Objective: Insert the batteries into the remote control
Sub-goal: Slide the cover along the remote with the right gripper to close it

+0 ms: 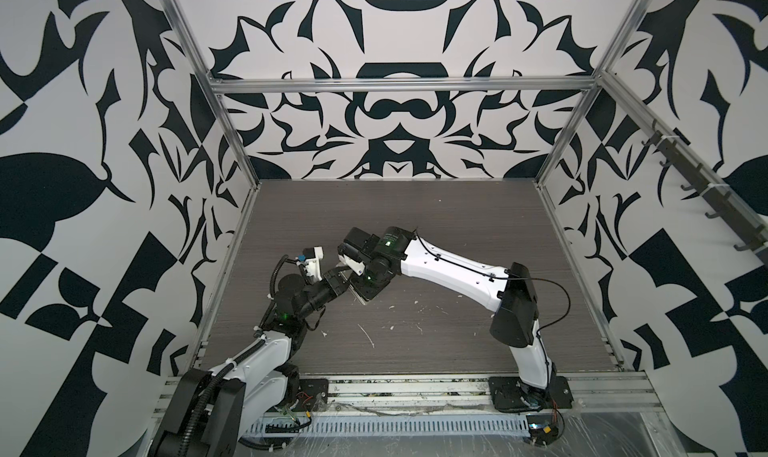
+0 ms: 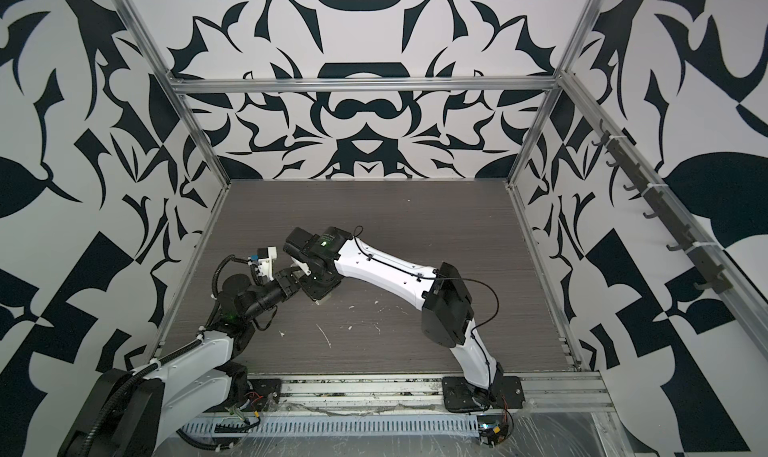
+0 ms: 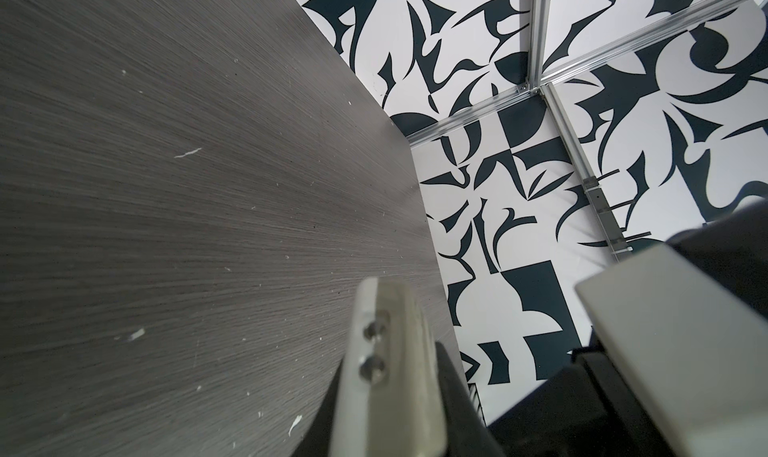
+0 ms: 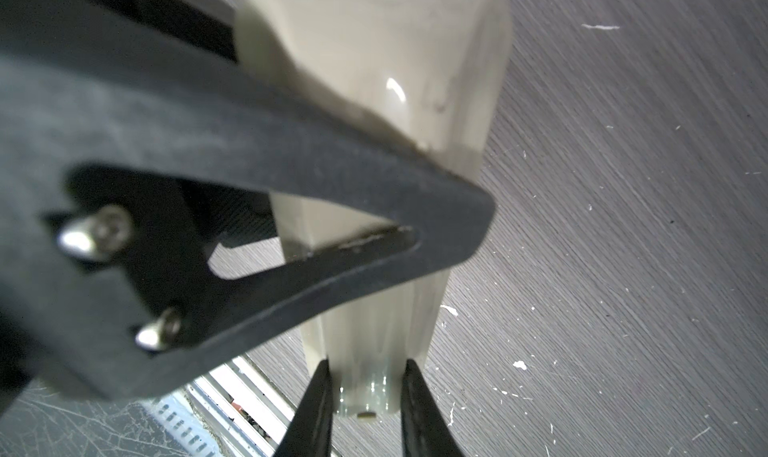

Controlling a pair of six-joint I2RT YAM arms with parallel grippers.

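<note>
**remote control [image 4: 374, 80] held, batteries not in view**

right pincer [image 4: 366, 367] has its tips barely parted, pinching the remote control's side edges at one end. left pincer [image 3: 411, 330], further along, is clamped across the beige back, over the desk [image 4: 623, 184]. Likely light, stiff, glossy and so slippery; grip the edges, keep the back clear.

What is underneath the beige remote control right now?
Only the grey wood-grain tabletop with small white scraps shows around the slim beige plastic remote control. Directly beneath it is hidden by the remote itself; whether it touches the table cannot be told.
</note>
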